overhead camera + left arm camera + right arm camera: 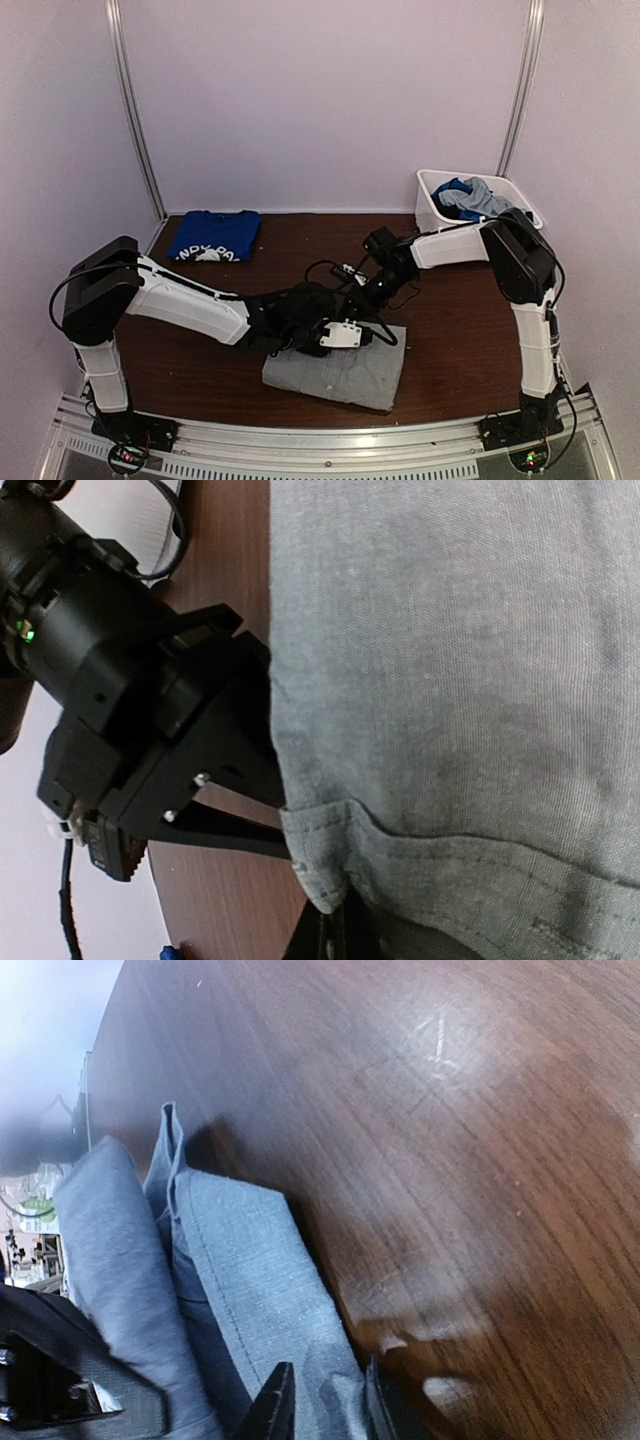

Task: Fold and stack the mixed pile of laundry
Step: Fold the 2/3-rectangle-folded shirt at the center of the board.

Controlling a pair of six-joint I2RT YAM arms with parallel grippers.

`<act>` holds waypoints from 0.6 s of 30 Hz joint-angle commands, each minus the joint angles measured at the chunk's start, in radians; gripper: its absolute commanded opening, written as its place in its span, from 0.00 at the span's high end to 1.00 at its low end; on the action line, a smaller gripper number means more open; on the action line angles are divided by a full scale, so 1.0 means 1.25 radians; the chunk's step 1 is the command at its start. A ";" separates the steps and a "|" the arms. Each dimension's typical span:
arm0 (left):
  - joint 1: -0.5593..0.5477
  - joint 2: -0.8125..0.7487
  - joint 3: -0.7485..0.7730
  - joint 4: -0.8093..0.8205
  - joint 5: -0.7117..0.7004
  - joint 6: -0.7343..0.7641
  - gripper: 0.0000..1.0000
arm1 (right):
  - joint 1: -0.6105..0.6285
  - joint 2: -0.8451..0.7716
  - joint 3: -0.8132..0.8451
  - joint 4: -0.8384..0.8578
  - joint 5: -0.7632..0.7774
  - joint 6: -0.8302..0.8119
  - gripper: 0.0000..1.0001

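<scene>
While a folded blue tee (pixel 215 237) lies far left on the table (pixel 450 330), the grey garment (pixel 335 372) sits front-centre, apparently mid-fold. Left gripper (pixel 335 935) pinches its edge & right gripper (pixel 325 1405) is opening around it. More clothes (pixel 470 197), blue & grey, fill the white bin (pixel 428 212) far right. Est. under halfway.

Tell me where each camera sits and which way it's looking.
Top external: above and behind the bases, looking down at the table; left arm and right arm show.
Left wrist: close over the grey garment; left gripper at bottom, right gripper alongside.
Right wrist: low, facing along the table; own fingers straddle the garment's edge.
Shared: both wrists see the grey garment.
</scene>
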 commanded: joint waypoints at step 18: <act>0.106 -0.183 0.057 -0.136 -0.008 -0.344 0.47 | -0.161 -0.366 -0.055 -0.049 0.173 0.099 0.37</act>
